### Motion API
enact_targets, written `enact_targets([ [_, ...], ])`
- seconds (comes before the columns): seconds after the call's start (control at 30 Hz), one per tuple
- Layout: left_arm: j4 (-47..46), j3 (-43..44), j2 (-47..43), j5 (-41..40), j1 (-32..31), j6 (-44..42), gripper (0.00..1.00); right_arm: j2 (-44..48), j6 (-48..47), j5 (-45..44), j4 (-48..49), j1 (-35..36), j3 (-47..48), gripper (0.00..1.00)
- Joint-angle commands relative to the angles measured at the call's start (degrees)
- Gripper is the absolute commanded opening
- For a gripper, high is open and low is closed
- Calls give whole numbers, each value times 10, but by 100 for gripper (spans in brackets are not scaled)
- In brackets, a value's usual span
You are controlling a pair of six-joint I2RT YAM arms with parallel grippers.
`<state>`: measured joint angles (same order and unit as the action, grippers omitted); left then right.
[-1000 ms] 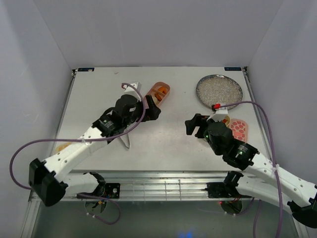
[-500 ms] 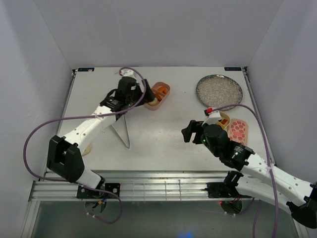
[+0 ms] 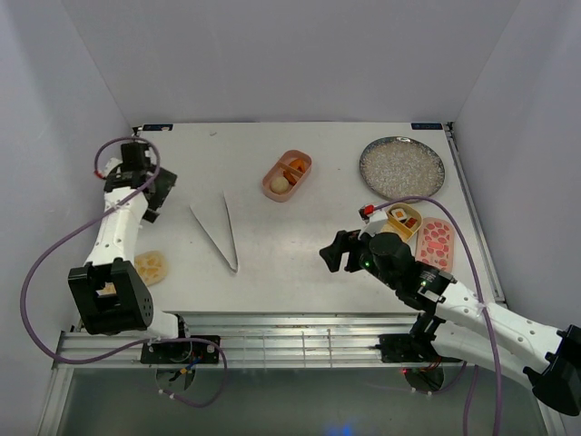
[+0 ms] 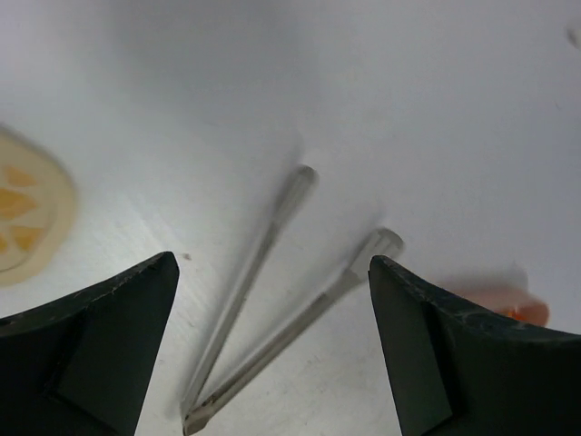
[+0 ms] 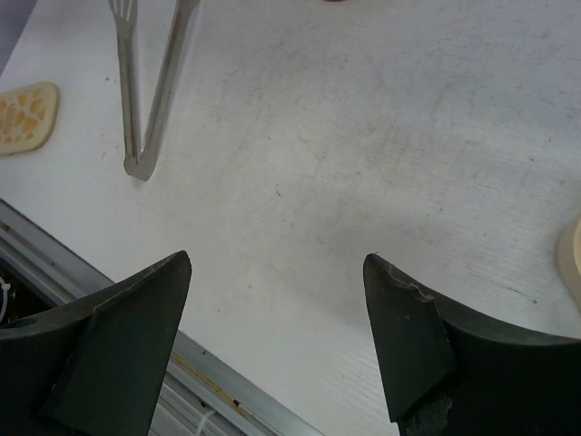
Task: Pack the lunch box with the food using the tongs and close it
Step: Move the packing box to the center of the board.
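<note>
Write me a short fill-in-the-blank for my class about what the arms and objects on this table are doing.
1. The tongs lie flat on the table, gripped by ___ end effector.
2. The left end effector and the right end effector both stand ___.
3. The grey plate holds ___ food.

Missing words: neither; open; no.

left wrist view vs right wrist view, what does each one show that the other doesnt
Only the left wrist: a sliver of the pink tray at the right edge. Only the right wrist: the metal front rail along the near side. Both: the tongs lying untouched, and the tan lid at the left edge.
</note>
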<state>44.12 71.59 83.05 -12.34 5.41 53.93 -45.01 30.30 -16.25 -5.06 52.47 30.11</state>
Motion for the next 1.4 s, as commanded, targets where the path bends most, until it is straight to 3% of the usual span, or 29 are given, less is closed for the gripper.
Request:
enact_targets([
  [0.0,103,-9,-2,-22,65,64,96,-1,-20,30,44,-1,1,82],
  [0.1,133,-25,20,-61,125,64,95,18,-20,35,94,-1,-31,82],
  [0.43,70,-109,5,-69,164,51,95,35,-26,58,106,-1,-40,82],
  [0.57,14,-159,-31,25,161,17,94,25,-27,60,101,-1,-37,82],
  [0.77,-83,-201,-162,51,142,-72,97,0,-31,21,78,-1,-9,82],
  [0.9,-157,-237,-245,162,105,-137,98,-23,-26,-55,52,-16,1,82],
  [1.03,-253,-284,-295,244,2,-161,98,-60,-20,2,48,-112,26,82],
  [1.17,-298,-302,-297,322,-55,-135,98,-86,-25,23,-13,-229,89,82],
  [1.27,-327,-306,-282,295,-152,-139,98,-93,-18,87,-17,-357,107,82],
  [1.37,-332,-305,-258,247,-240,-154,95,-109,-22,34,-57,-463,117,82],
])
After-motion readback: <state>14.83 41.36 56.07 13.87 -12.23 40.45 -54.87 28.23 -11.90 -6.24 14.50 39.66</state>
